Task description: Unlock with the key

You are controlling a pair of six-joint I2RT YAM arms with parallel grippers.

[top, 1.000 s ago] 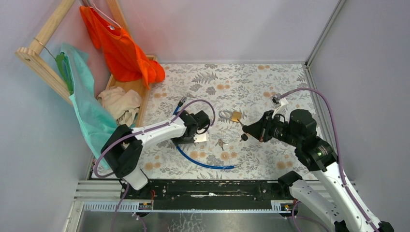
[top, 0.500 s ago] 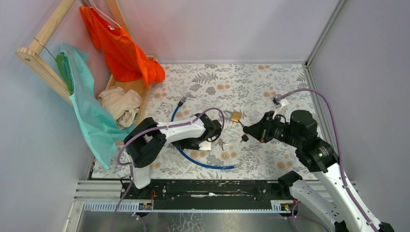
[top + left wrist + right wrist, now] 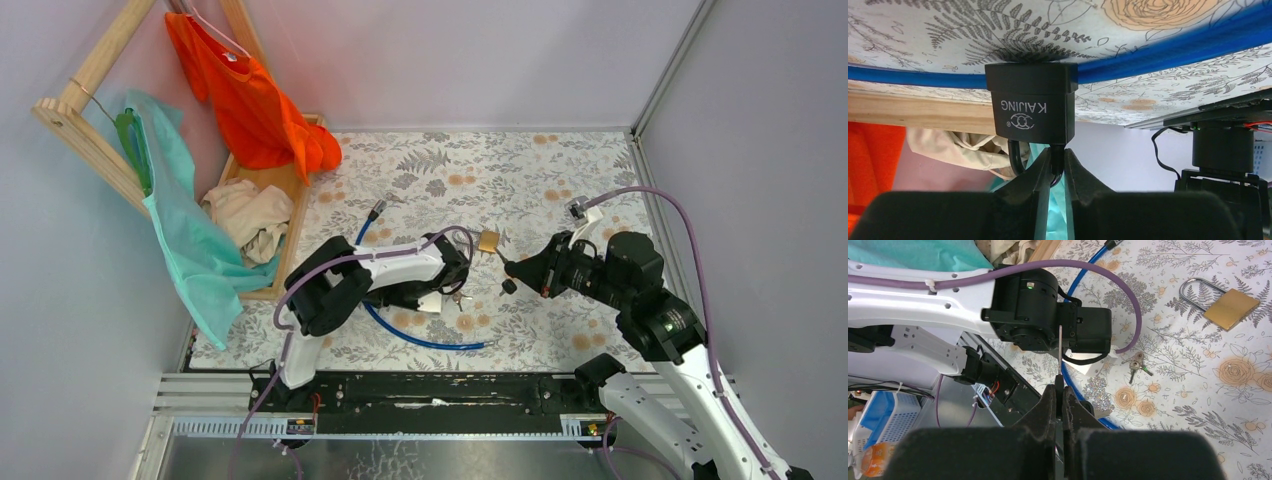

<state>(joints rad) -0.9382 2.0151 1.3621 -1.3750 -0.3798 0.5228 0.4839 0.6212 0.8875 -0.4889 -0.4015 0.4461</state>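
Note:
My left gripper (image 3: 1057, 159) is shut on the shackle of a black padlock (image 3: 1030, 107) marked KAIJING, whose body stands just beyond the fingertips. In the top view this gripper (image 3: 455, 267) sits mid-table and hides the padlock. My right gripper (image 3: 1059, 390) is shut on the key (image 3: 1059, 379). Its black head is edge-on between the fingers and its thin silver blade points at the left wrist. In the top view the right gripper (image 3: 512, 268) is a short way right of the left gripper, and they do not touch.
A brass padlock (image 3: 488, 241) lies just beyond the two grippers and also shows in the right wrist view (image 3: 1231, 308). Small silver keys (image 3: 459, 296) lie by the left gripper. A blue cable (image 3: 430, 341) curves under the left arm. A wooden rack with clothes (image 3: 255, 215) stands at the left.
My left gripper has turned with the black padlock but hardly moved from its place, leaving the gap to the right gripper about the same. The right arm has barely moved.

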